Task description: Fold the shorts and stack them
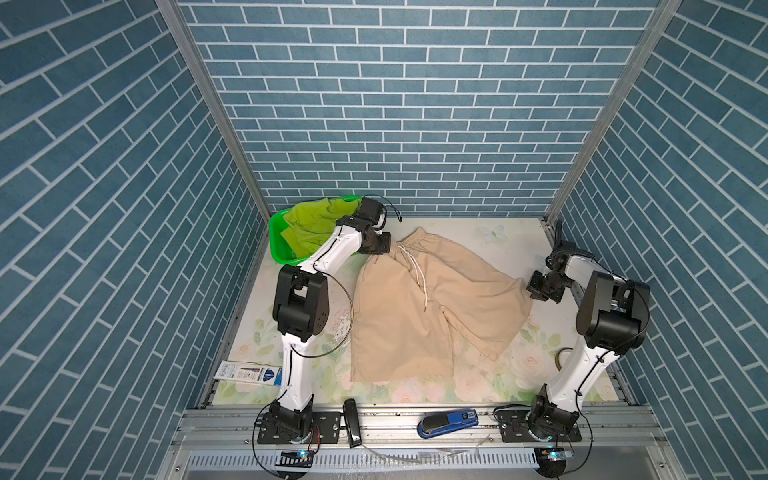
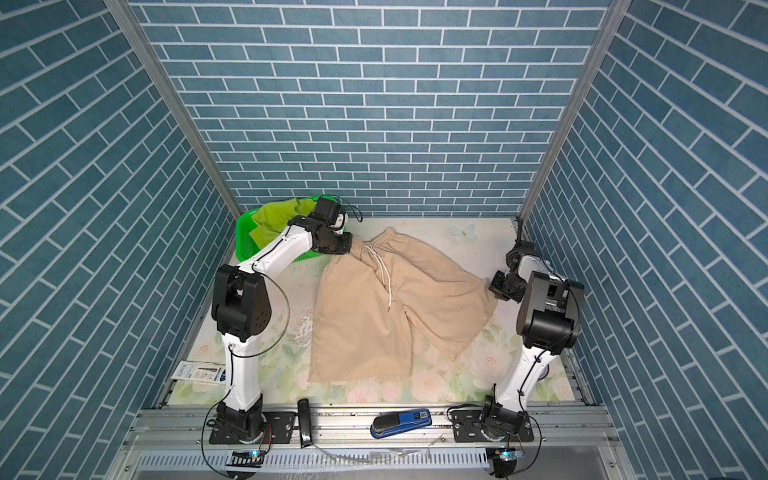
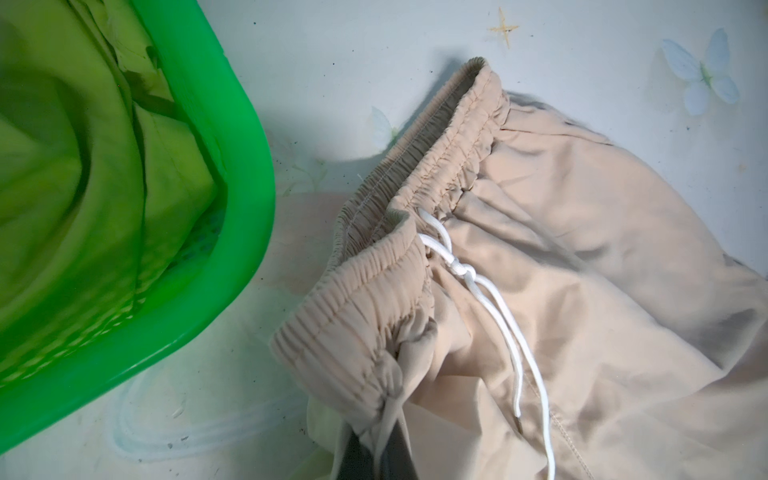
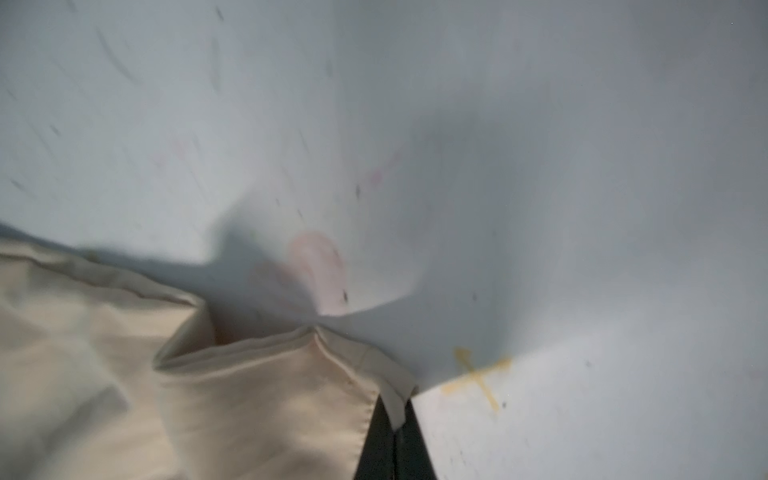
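The beige shorts [image 1: 436, 307] [image 2: 395, 307] lie spread on the table in both top views, waistband toward the back, white drawstring [image 3: 500, 328] trailing down the front. My left gripper [image 1: 380, 246] [image 2: 341, 245] [image 3: 378, 440] is shut on the waistband's left end, which bunches between the fingers. My right gripper [image 1: 534, 291] [image 2: 497, 291] [image 4: 395, 419] is shut on a hem corner of the right leg of the beige shorts [image 4: 249, 395]. The lime green shorts [image 1: 311, 224] [image 2: 276, 218] [image 3: 62, 208] lie crumpled in the basket at the back left.
The bright green basket [image 1: 275, 245] [image 2: 242, 245] [image 3: 249, 208] stands just left of my left gripper. On the front rail lie a blue stapler [image 1: 446, 422] and a black object [image 1: 352, 422]. A printed card [image 1: 245, 371] sits at the table's left edge. Brick-pattern walls enclose three sides.
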Motion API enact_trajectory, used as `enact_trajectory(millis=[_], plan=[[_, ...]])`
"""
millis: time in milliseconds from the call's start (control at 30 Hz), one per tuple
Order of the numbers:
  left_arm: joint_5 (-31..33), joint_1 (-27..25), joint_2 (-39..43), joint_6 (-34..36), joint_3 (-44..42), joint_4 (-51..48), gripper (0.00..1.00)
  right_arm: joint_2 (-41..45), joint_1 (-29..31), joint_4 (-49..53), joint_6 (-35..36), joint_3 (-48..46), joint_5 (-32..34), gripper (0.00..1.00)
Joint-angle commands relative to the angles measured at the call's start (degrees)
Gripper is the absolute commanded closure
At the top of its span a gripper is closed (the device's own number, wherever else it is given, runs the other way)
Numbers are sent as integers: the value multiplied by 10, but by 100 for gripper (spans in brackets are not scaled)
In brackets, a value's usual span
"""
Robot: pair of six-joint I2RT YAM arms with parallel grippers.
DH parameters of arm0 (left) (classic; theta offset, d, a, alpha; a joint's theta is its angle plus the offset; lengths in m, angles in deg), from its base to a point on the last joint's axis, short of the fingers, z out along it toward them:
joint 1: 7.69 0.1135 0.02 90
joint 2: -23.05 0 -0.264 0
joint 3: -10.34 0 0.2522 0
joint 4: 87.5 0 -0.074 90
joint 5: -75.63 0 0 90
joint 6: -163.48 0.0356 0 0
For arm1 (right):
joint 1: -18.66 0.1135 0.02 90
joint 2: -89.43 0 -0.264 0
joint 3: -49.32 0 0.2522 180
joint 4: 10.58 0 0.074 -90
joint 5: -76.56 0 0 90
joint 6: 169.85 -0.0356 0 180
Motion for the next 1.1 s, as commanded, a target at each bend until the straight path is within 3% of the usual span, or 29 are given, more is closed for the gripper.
enact_trajectory(millis=[0,133,167,233,267,433,567,667,833,933,1067], plan=[[-13,-5,-16,-18,36,20,100,-43,-15,-12,2,79,16,100],[-14,-14,-36,-37,72,18,100,-85,-30,-34,-2,159,9,100],[-12,-14,-39,-40,81,15,100,-95,-30,-33,5,178,3,96],[5,-14,-41,-37,97,-1,100,-96,-30,-23,16,198,-7,71],[13,-13,-40,-32,101,-6,100,-86,-30,-19,18,196,-18,65],[34,-12,-47,-2,116,-28,100,34,-23,-54,-17,49,-61,34],[40,-8,-44,6,82,-1,100,173,26,-80,-50,-114,-58,30],[32,-1,-40,10,61,12,100,288,155,-78,-57,-203,-9,29],[37,8,-19,35,25,29,100,410,519,-114,-100,-281,128,29],[35,15,-10,45,6,34,100,387,719,-158,-73,-288,243,29],[33,21,5,52,-32,58,100,275,877,-206,-29,-248,338,30]])
